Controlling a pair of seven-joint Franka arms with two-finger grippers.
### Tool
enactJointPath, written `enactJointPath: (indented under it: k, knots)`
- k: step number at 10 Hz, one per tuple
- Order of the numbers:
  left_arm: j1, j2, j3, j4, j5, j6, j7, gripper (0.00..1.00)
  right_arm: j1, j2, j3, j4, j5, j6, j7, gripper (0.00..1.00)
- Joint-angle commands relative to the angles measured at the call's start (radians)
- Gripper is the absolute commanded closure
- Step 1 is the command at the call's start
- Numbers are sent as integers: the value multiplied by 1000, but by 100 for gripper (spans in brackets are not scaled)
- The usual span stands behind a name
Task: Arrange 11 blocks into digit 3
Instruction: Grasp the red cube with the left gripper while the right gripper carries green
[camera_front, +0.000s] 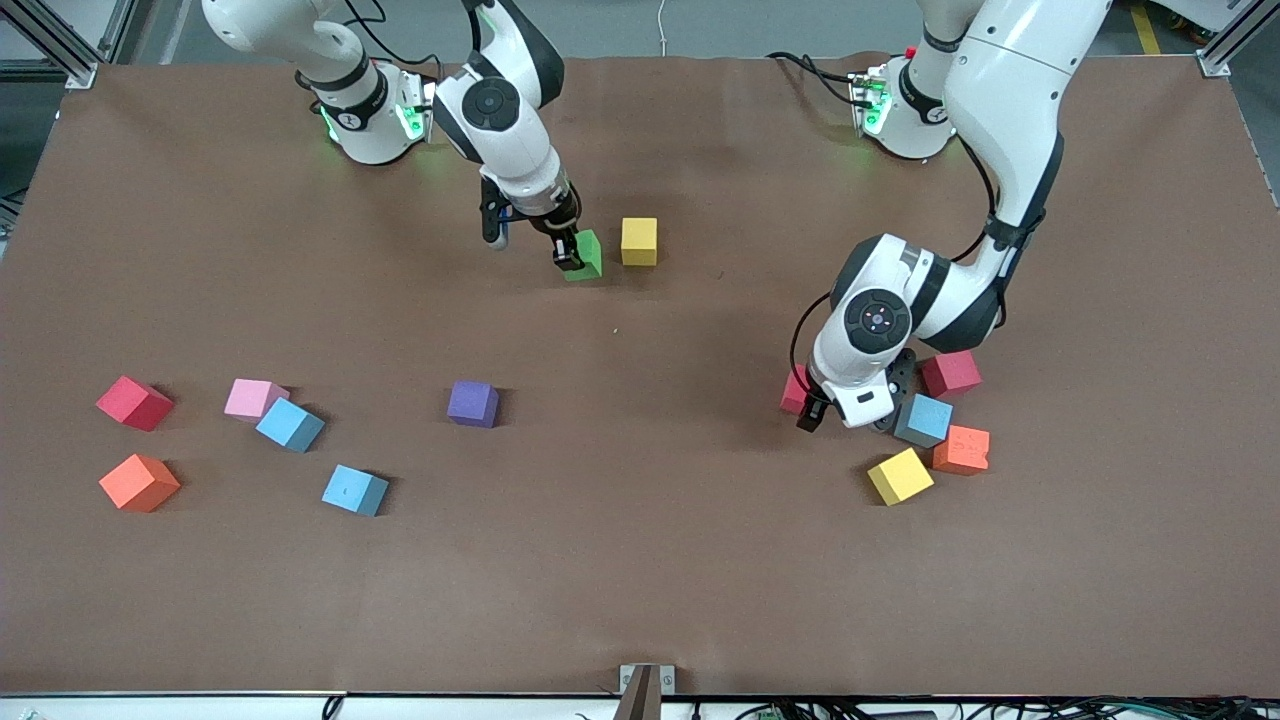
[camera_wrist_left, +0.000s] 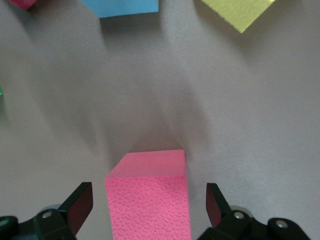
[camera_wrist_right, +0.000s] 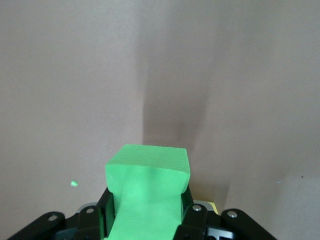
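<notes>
Green block (camera_wrist_right: 148, 192) pinched in right gripper (camera_front: 568, 253) beside yellow block (camera_front: 639, 241).

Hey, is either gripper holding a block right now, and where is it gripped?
The right gripper pinches the green block by two facing sides. The left gripper stands open around a red block, not gripping.

Brown table (camera_front: 640, 600) scattered with foam cubes.
Yellow cube (camera_front: 639, 241) near the bases; red (camera_front: 134, 403), pink (camera_front: 254, 398), two blue, orange (camera_front: 139, 482) and purple (camera_front: 472, 403) toward the right arm's end; another cluster toward the left arm's.
</notes>
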Motion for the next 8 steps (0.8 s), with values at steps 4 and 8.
enactJointPath:
  k: [4,8]
  knots:
    - [9,-12,-7,-56,53,85,-74,34,67,21,-9,-9,19,-20,177,88]
    - [36,-71,-16,-59,53,13,-130,70,121,34,-12,15,12,-10,189,88]
